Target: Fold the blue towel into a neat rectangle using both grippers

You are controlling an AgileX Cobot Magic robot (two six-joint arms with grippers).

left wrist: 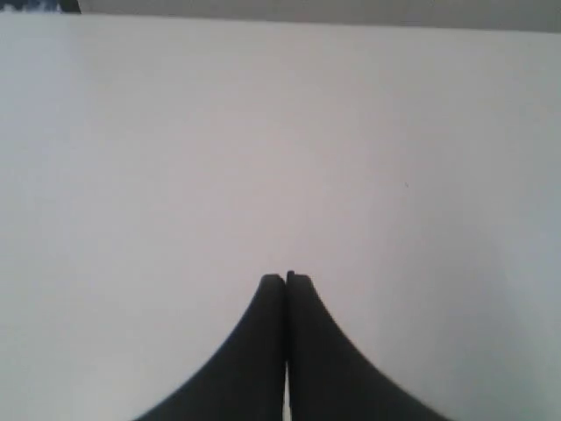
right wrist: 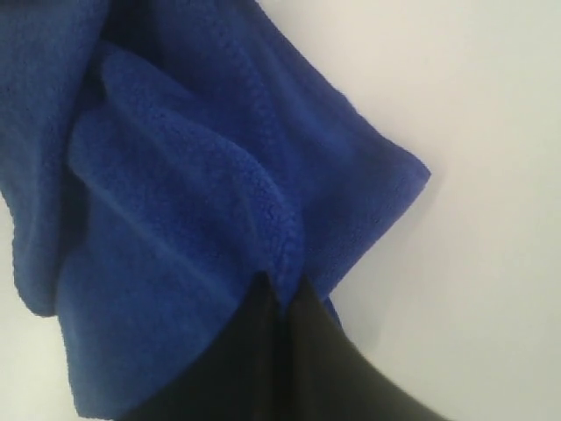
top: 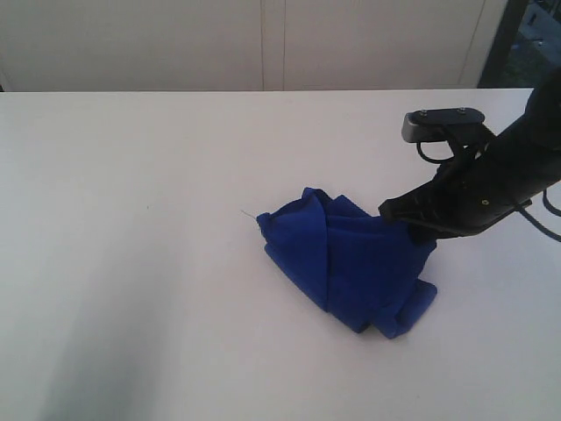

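Blue cloth, bunched rather than flat, was what I saw first: the blue towel [top: 351, 263] sat in a crumpled heap on the white counter [top: 131, 219], nearer the counter's right edge than its left and well clear of the far edge. Several thick folds overlapped along it, and the side toward the right edge rose higher than the rest. A loose thread [top: 248, 214] stuck out from the corner pointing toward the left edge.

From the right edge the right gripper [top: 390, 210] reached in at a slant, its jaws closed and pinching a fold of the raised side. Up close from the wrist, the right gripper [right wrist: 280, 289] had both black fingers pressed together with fleecy blue towel [right wrist: 175, 202] caught at their tips, and bare counter [right wrist: 473, 132] lay beside it. A grey block [top: 443, 123] sat above the arm, with black cables [top: 548, 206] looping behind.

Only its own wrist camera showed the left gripper [left wrist: 286, 279]. Its jaws were shut tight on nothing, over bare white counter [left wrist: 263, 132], with no towel near them.
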